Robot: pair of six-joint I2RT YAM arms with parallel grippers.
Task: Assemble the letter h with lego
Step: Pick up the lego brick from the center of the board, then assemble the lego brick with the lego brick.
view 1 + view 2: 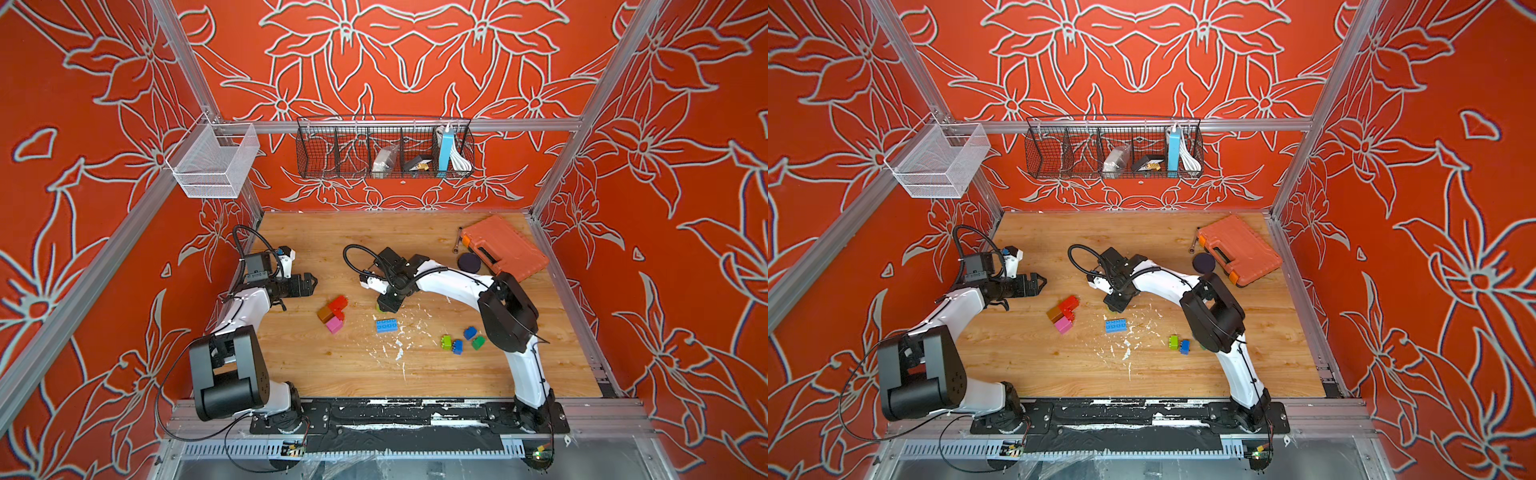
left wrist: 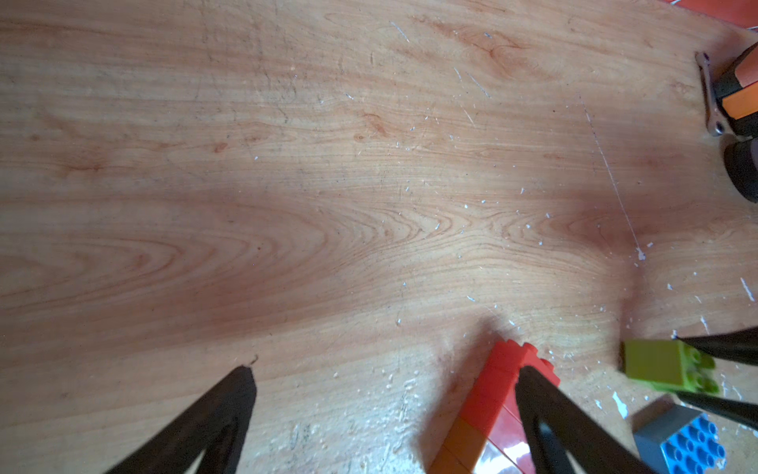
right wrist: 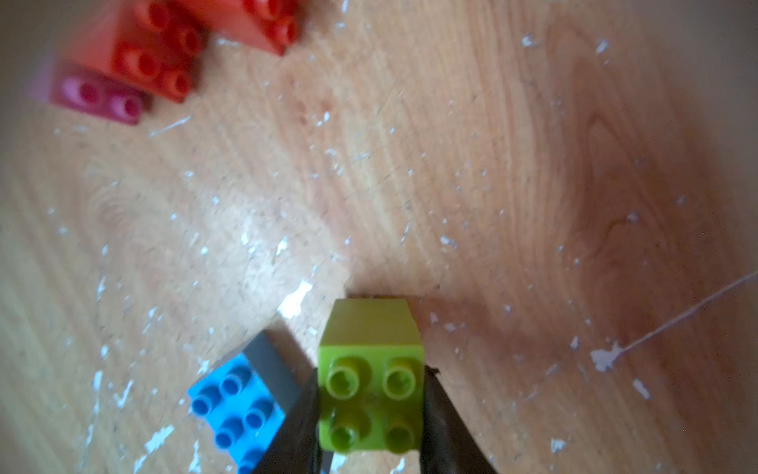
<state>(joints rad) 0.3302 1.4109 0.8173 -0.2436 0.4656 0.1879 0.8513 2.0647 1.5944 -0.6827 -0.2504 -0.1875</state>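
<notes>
The counter (image 3: 533, 164) is pale grained wood, scuffed matt and flecked white, while the lime green brick (image 3: 371, 394) and red bricks (image 2: 498, 394) look smooth, shiny plastic, as far as the blur allows.

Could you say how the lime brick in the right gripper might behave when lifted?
Probably rigid: the lime brick looks like hard moulded plastic. Its flat sides meet the right gripper squarely, so twisting seems unlikely; the smooth faces might slip.

Left hand (image 1: 311, 284) gapes wide; right hand (image 3: 371, 371) points down, pinching a lime brick (image 3: 369, 328).
</notes>
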